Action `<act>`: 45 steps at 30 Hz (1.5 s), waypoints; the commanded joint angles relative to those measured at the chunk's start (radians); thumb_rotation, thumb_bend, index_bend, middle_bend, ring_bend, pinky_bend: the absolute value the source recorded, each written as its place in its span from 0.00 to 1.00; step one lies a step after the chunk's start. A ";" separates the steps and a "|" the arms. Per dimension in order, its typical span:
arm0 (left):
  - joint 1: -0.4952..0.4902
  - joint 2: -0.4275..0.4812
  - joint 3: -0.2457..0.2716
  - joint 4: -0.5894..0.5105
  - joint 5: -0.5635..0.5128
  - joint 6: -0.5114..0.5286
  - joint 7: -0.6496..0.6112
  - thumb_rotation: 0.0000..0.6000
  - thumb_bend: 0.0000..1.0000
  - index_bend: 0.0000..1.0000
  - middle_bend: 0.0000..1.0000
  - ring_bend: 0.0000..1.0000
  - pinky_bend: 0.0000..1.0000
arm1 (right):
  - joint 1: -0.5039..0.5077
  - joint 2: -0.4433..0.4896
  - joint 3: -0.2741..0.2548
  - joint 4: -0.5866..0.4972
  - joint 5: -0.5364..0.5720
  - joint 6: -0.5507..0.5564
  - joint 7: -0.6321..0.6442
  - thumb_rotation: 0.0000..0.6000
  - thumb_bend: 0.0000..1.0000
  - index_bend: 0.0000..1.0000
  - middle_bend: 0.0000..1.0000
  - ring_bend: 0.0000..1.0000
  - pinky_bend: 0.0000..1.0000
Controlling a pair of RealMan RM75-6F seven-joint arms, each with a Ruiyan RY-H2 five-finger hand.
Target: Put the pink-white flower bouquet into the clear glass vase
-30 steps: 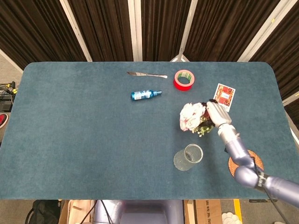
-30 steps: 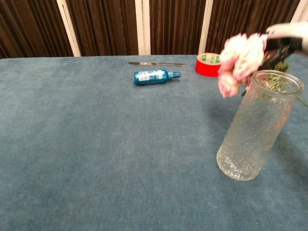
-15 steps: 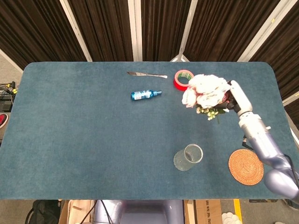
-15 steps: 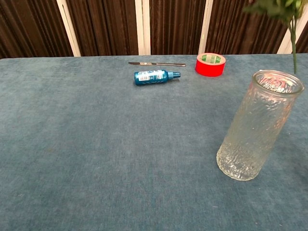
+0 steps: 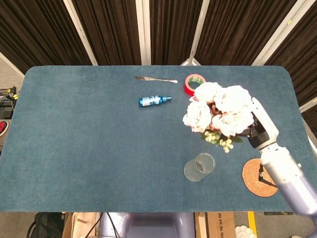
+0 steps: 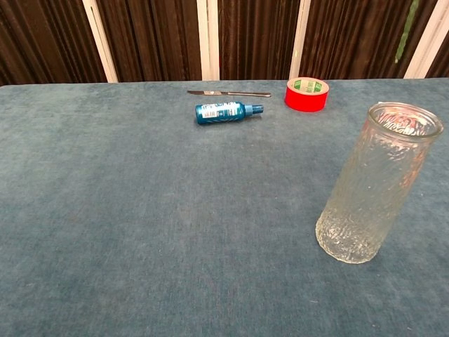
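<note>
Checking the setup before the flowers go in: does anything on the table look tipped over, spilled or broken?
Only the blue spray bottle lies on its side, near the knife; no spill shows. The glass vase stands upright and looks intact. The right hand holds the bouquet clear of the table.

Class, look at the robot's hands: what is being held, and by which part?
The right hand grips the pink-white flower bouquet below its blooms, at the stems. The left hand is not in view.

A blue spray bottle point(image 5: 155, 100) lies on its side on the blue desk point(image 5: 89, 148), toward the far edge. Behind it lies a knife point(image 5: 155, 79), and just beside that a red tape roll point(image 5: 193, 82). A woven coaster point(image 5: 260, 177) sits near the right front corner.
</note>
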 commanded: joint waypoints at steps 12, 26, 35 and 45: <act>0.003 0.004 0.001 0.007 0.005 0.006 -0.018 1.00 0.22 0.12 0.00 0.00 0.05 | -0.027 -0.024 -0.106 -0.029 -0.167 0.040 0.060 1.00 0.36 0.57 0.46 0.45 0.11; 0.006 -0.005 0.002 0.000 0.011 0.019 0.012 1.00 0.22 0.12 0.00 0.00 0.05 | 0.029 -0.134 -0.279 0.082 -0.225 0.050 0.051 1.00 0.36 0.57 0.46 0.45 0.11; 0.002 -0.009 0.001 -0.005 0.008 0.013 0.030 1.00 0.22 0.12 0.00 0.00 0.05 | 0.032 -0.218 -0.385 0.171 -0.343 0.074 0.081 1.00 0.37 0.57 0.46 0.45 0.11; 0.000 -0.014 0.006 -0.012 0.015 0.011 0.055 1.00 0.22 0.12 0.00 0.00 0.05 | 0.032 -0.265 -0.517 0.252 -0.553 0.106 0.174 1.00 0.37 0.57 0.45 0.40 0.11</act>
